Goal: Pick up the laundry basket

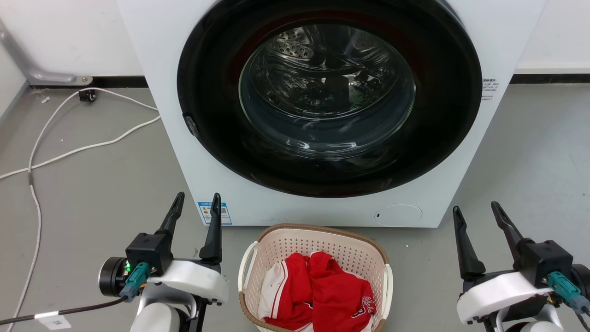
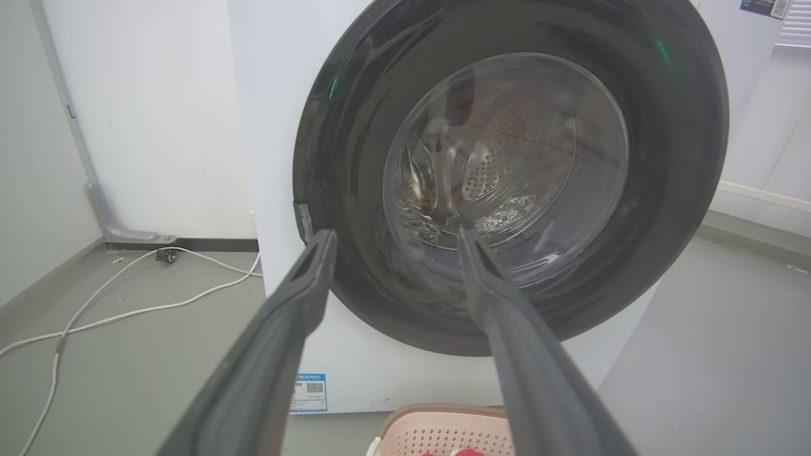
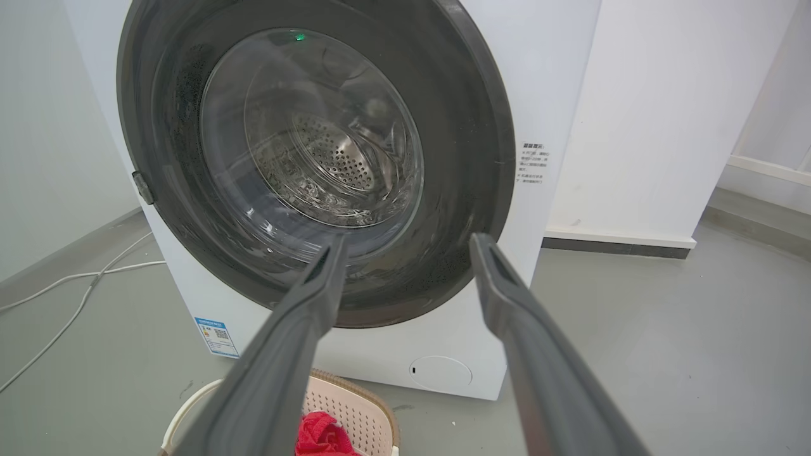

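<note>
**Cream basket sits on the floor at the washer's front, both pincers wide**

Cream perforated plastic with a brown woven-look rim, the laundry basket [image 1: 295,244] stands on the grey floor [image 1: 92,203] just before the lower front edge of a white washing machine [image 1: 156,55]. Whether the two touch cannot be told. A red garment with white trim [image 1: 332,290] lies crumpled inside the basket, and white handles show on the basket's two sides.

In the head view, the left pincer [image 1: 198,197] is raised at the basket's left and the right pincer [image 1: 475,207] at its right. Each is clear of the basket, with its dark fingers spread wide and nothing between them. Both point towards the machine.

The machine's round door [image 1: 327,92], glass in a broad black ring, is closed, and the perforated steel drum shows through it. A white cable [image 1: 92,147] trails across the floor on the machine's left, towards the wall.
</note>
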### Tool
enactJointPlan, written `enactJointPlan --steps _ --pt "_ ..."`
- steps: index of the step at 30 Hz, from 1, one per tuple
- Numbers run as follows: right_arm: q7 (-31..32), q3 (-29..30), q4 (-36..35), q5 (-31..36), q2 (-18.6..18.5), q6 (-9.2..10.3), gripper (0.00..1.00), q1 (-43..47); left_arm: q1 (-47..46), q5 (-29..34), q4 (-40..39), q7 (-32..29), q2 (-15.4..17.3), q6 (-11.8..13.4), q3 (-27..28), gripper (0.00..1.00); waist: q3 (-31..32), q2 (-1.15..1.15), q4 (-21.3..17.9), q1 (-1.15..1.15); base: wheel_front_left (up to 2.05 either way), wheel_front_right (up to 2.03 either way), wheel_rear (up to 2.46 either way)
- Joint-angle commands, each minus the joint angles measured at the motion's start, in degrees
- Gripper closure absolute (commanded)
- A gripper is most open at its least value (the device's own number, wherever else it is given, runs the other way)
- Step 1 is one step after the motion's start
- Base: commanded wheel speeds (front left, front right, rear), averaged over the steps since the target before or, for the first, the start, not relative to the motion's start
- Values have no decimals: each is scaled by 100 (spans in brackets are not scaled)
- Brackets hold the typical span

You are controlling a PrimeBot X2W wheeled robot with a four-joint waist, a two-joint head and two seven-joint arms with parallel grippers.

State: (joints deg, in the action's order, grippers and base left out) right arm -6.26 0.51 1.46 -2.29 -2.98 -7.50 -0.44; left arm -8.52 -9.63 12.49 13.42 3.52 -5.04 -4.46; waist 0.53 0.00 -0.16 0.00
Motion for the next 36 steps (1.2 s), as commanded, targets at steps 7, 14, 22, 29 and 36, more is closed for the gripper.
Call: enactJointPlan --steps 7,14,22,29,36 --pt "-12 -16 -117 314 17 2 0 89 -114 298 67 116 0 4 -31 0 4 0 -1 0 0 0 0" --pt "-32 -22 -158 535 19 2 0 128 -105 509 131 190 -13 3 -52 0 23 0 -5 0 0 0 0" --pt "2 -25 -113 396 19 2 0 144 -106 402 202 180 -24 14 -39 0 27 0 -7 0 0 0 0" --pt "10 -17 -78 349 19 2 0 125 -123 392 260 180 -30 10 -26 0 25 0 -5 0 0 0 0" --pt "36 -9 -47 345 19 2 0 104 -136 408 297 180 -33 19 -19 0 23 0 -8 0 0 0 0"
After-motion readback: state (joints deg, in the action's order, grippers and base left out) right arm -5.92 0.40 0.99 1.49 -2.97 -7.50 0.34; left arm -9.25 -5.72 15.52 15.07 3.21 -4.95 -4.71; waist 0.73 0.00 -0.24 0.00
